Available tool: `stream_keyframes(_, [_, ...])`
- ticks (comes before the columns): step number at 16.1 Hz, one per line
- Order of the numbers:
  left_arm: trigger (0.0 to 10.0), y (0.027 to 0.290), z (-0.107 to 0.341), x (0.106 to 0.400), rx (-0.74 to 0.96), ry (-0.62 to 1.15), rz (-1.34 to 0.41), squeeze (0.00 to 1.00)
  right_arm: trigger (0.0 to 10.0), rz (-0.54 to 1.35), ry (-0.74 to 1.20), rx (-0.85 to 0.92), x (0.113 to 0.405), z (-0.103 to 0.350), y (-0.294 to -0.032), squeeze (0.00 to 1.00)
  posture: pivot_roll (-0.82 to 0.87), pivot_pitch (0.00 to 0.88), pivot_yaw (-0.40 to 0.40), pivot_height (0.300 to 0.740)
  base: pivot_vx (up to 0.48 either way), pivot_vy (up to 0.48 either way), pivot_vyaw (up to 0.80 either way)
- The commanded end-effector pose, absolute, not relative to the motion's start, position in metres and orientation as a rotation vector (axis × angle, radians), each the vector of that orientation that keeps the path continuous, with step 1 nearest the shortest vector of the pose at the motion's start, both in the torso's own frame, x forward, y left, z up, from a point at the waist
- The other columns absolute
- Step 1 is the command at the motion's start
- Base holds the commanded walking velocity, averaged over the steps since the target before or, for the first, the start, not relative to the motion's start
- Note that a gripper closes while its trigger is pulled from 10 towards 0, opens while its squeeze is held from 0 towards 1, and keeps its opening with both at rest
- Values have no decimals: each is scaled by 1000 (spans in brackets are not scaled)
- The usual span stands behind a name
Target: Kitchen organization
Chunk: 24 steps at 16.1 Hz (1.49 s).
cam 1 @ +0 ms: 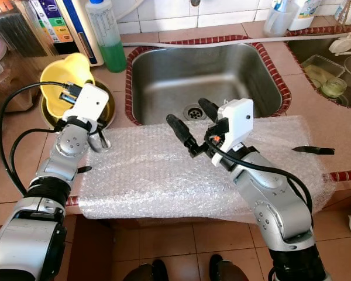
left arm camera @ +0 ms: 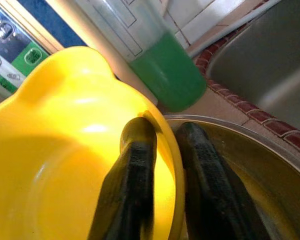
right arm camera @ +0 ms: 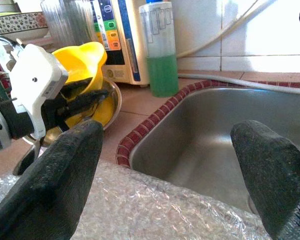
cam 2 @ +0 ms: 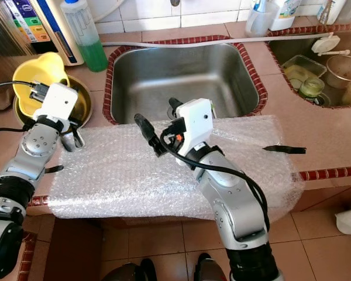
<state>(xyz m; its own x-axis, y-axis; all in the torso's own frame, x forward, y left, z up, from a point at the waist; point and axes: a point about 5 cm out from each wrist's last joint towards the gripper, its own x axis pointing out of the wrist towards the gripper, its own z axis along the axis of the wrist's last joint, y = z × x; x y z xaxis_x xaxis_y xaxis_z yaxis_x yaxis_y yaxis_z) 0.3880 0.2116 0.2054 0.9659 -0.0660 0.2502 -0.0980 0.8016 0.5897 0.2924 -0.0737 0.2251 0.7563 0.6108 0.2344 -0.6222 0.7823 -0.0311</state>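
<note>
A yellow plastic bowl (cam 1: 59, 75) sits tilted inside a wider metal bowl (cam 1: 110, 108) on the counter left of the sink. My left gripper (left arm camera: 165, 165) is shut on the yellow bowl's rim, with one finger (left arm camera: 132, 175) inside the bowl and the other outside it. My right gripper (cam 1: 187, 111) hovers open and holds nothing. It is above the far edge of a bubble wrap sheet (cam 1: 152, 172), at the front rim of the steel sink (cam 1: 234, 70).
A bottle of green liquid (cam 1: 108, 38) and a white appliance (cam 1: 67, 23) stand behind the bowls. A second basin (cam 1: 339, 64) at the right holds dishes. A black tool (cam 1: 313, 150) lies on the counter at the right. The counter's front edge runs just under the sheet.
</note>
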Motion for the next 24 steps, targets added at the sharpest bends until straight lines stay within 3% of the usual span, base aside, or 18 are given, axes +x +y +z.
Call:
stream_keyframes(1, [0,213,203,386,690,-266,19,0,10000,662,-259,53,293,229,-73,0,-152,252,86,740,0,0,0])
stream_keyframes(12, [0,202,213,378,741,-404,0,0,10000,632,-260,126,305,231,-82,0,-131,242,88,740,0,0,0])
stream_keyframes(15, [0,198,214,376,742,-436,-13,0,10000,701,-219,215,304,231,-78,0,-128,243,87,740,0,0,0])
stream_keyframes(20, [0,187,218,369,748,-517,-30,0,10000,806,-169,208,297,225,-75,0,-130,244,83,740,0,0,0])
stream_keyframes(24, [0,174,225,360,892,-637,-42,0,10000,639,-282,96,311,242,-91,0,-132,242,78,740,0,0,0])
